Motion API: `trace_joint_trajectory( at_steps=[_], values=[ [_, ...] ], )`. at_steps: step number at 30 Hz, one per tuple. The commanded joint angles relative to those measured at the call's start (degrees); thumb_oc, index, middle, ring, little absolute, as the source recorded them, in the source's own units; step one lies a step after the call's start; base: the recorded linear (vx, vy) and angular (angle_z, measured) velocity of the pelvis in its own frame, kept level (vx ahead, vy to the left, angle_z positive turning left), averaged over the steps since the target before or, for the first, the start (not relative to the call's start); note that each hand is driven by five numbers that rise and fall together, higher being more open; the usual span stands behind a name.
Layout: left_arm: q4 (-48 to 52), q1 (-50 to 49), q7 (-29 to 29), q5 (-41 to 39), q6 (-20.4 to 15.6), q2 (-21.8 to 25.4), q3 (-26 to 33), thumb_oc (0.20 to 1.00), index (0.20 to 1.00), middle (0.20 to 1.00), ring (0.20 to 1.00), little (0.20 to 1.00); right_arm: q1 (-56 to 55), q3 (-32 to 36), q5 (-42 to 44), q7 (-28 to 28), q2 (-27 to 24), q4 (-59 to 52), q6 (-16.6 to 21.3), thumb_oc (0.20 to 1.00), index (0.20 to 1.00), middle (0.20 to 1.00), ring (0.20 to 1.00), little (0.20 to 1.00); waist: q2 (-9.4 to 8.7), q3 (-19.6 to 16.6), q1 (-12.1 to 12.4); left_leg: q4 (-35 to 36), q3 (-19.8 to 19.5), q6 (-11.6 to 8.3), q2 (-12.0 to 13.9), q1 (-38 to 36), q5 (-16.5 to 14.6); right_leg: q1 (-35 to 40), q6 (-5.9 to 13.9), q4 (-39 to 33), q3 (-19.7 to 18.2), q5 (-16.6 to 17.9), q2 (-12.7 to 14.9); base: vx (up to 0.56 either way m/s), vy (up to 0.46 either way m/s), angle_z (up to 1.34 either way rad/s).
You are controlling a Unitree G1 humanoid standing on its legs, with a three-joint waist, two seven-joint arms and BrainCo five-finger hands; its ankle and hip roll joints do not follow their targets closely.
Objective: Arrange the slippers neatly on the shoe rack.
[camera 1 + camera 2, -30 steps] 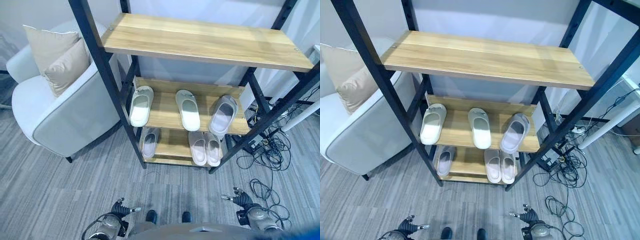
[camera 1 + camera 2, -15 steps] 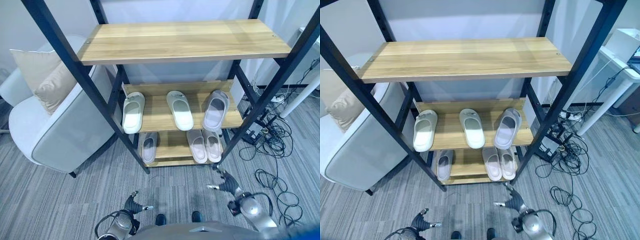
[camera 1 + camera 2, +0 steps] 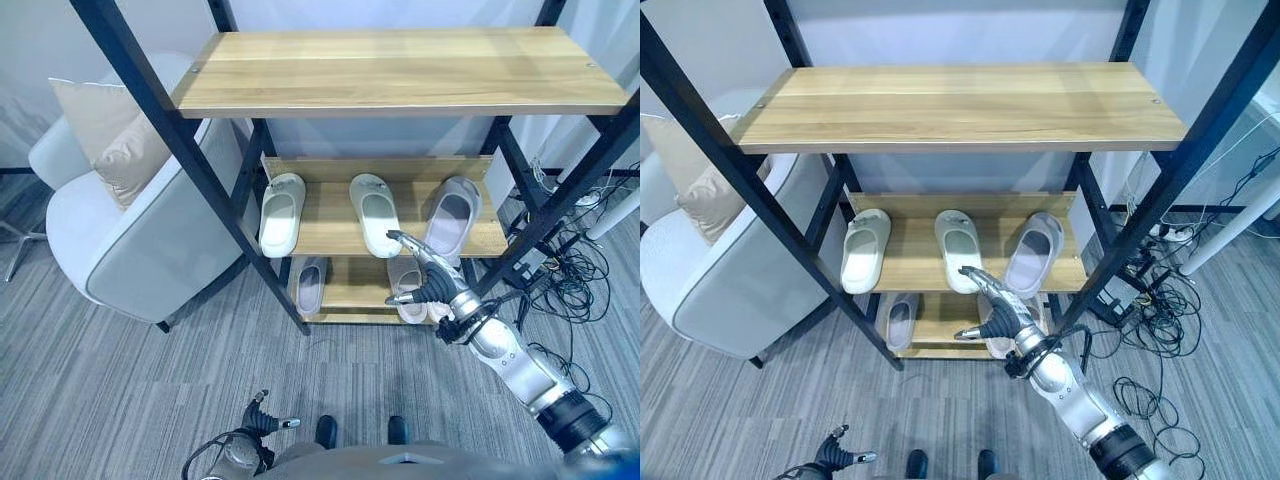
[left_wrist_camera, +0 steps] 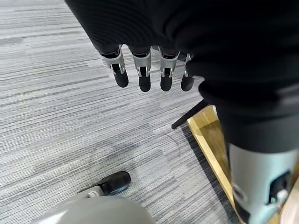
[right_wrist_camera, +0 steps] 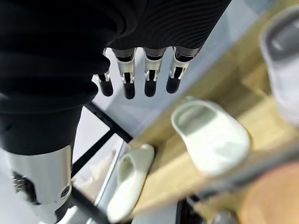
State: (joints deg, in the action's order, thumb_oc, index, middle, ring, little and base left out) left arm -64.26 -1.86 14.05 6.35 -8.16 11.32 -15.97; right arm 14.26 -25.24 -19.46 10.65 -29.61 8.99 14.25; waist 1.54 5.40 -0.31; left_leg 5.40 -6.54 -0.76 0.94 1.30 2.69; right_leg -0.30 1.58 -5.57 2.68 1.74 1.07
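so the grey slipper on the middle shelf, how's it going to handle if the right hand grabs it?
The grey slipper looks like thick one-piece foam: probably light, slightly squashy. Its matte surface suggests it won't be slippery. It lies askew near the shelf's front edge, so a push might slide it off. The right hand, fingers straight, is close.

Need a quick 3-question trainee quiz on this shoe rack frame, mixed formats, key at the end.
1. True or false: the right hand is already curled round a slipper.
2. How many slippers lie on the middle shelf?
A. two
B. three
C. five
3. Fill in: the left hand hangs low over the ____, away from the rack.

Key
1. False. Its fingers are straight, reaching in front of the rack near the white slipper and holding nothing.
2. B: a white slipper at the left, the white one in the middle, and a grey slipper at the right.
3. floor
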Motion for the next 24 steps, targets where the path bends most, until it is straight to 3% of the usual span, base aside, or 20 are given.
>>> trace_joint_trajectory(
  at_steps=[1, 7, 17, 24],
  values=[
    [-2.59, 4.28, 1.22, 1.31, -1.91, -0.91, -3.68, 1.0, 1.0, 1.0, 1.0, 1.0, 3.08, 1.5, -2.09, 4.47, 1.3, 0.07, 0.0, 1.0, 1.0, 1.0, 1.0, 1.0, -1.86, 1.0, 1.72, -0.4, 0.54, -0.63, 0.19, -2.06, -5.7, 0.6, 5.37, 0.57, 3.9, -1.7, 4.92, -0.02, -0.009, 0.13],
    [-2.95, 5.17, 1.87, -0.12, -2.1, -0.19, -4.79, 1.0, 1.0, 1.0, 1.0, 1.0, 13.55, 2.83, 0.18, 9.7, 3.46, 11.65, -3.57, 1.0, 1.0, 1.0, 1.0, 1.0, -1.63, 2.09, 4.04, -0.4, -0.66, -0.8, -0.38, 1.46, -4.36, -1.78, 5.36, 0.57, 5.09, -1.27, 5.18, 0.0, 0.006, 0.17],
    [-1.91, 5.17, 3.57, -0.86, -1.9, -0.08, -4.64, 1.0, 1.0, 1.0, 1.0, 1.0, 9.58, 8.66, 0.04, 16.4, 5.77, 16.83, -6.67, 1.0, 1.0, 1.0, 1.0, 1.0, -1.15, 2.63, 4.44, -0.4, -1.87, -0.78, -1.14, 3.42, -4.03, -2.84, 5.43, 0.57, 6.45, -1.27, 5.81, 0.02, 0.004, 0.08],
    [-1.83, 5.17, 3.85, -1.5, -1.66, -0.46, -4.76, 1.0, 1.0, 1.0, 1.0, 1.0, 7.63, 8.11, 5.85, 14.54, 8.06, 17.02, -5.61, 1.0, 1.0, 1.0, 1.0, 1.0, -1.02, 2.83, 4.46, -0.4, -1.87, -0.72, -1.3, 3.69, -4.0, -3.06, 5.53, 0.57, 6.57, -1.37, 6.02, 0.0, 0.002, 0.0]
  ],
)
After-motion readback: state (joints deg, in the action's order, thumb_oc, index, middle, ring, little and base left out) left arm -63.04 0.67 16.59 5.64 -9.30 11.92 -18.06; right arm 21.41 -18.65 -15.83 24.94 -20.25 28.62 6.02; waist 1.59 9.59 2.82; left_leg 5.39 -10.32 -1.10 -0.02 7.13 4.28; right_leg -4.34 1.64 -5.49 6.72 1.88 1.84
